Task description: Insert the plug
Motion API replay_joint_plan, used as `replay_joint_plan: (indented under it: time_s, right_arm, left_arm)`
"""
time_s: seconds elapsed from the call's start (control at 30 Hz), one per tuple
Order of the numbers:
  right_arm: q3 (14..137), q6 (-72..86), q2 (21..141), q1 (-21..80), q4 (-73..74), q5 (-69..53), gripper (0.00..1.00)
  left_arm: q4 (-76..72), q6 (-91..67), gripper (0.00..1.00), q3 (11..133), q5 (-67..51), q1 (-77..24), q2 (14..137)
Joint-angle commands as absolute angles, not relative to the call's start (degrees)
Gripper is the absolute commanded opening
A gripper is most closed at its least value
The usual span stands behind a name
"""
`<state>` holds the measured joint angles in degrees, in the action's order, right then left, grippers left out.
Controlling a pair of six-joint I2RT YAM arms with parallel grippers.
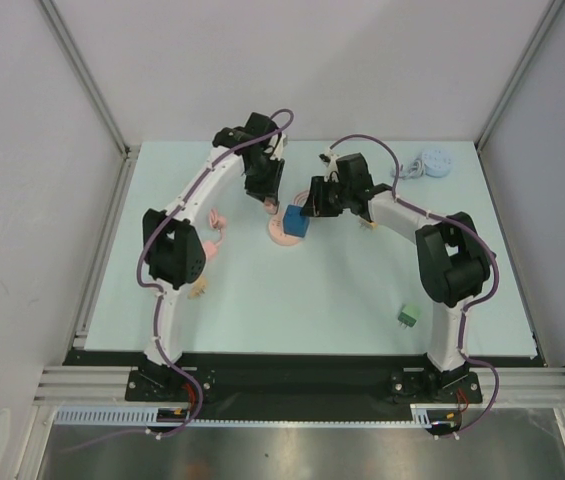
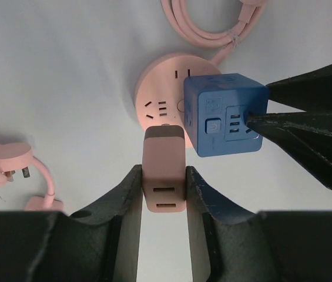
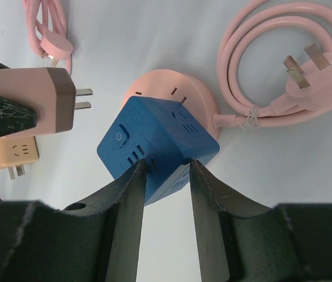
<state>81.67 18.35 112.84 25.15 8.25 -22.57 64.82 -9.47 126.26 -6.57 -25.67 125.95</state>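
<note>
Left gripper (image 2: 164,176) is pinching the pink plug (image 2: 164,144) by its flat sides, fingers narrow around it. The prongs are pointing away from the wrist, so they are leading into whatever socket it meets. Right wrist view is showing the two prongs (image 3: 82,98) bare, touching nothing, hanging just beside the blue cube (image 3: 154,138).

Right gripper (image 3: 167,170) is clamping narrow on the cube's near corner, fingers touching both faces. It is probably bracing the cube so it is not sliding when the plug is pushing in. The cube is held in the air above the round pink power strip (image 2: 157,88), covering part of it.

Can't tell which socket is being targeted, cube face or strip. In left wrist view the plug is lining up nearer the strip's open slots. Insert not yet done.

Coiled pink cable (image 3: 271,59) and a beige adapter (image 3: 10,154) are lying off to the sides, out of the way.
</note>
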Motion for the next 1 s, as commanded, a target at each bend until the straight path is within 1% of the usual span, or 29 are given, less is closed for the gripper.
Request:
replay_joint_plan:
  time_s: [0.0,0.17,0.43,0.63,0.8,0.97]
  right_arm:
    - [83.14,16.61,113.82,25.75,10.02,-24.43,0.4]
    - [83.05,17.22,114.08,26.1,9.32,-25.4,0.4]
    - [82.79,17.14,114.61,27.07,8.88,-25.22,0.4]
    - [82.97,16.96,114.35,27.16,8.97,-24.96,0.4]
    - [82.97,16.7,114.43,27.16,9.05,-24.7,0.39]
    - [83.06,16.79,114.26,27.16,9.14,-24.78,0.39]
  left_arm:
    - [67.94,-7.91,0.0,129.37,-6.76,-25.58,128.58]
    - [68.29,-8.52,0.0,132.98,-8.35,-25.22,131.22]
    - [68.29,-8.7,0.0,129.64,-7.3,-25.49,132.01]
    - [68.82,-8.53,0.0,131.57,-6.86,-25.4,133.77]
    - [69.87,-8.26,0.0,130.43,-4.4,-25.23,133.86]
    - [69.7,-8.17,0.0,131.13,-4.3,-25.22,134.38]
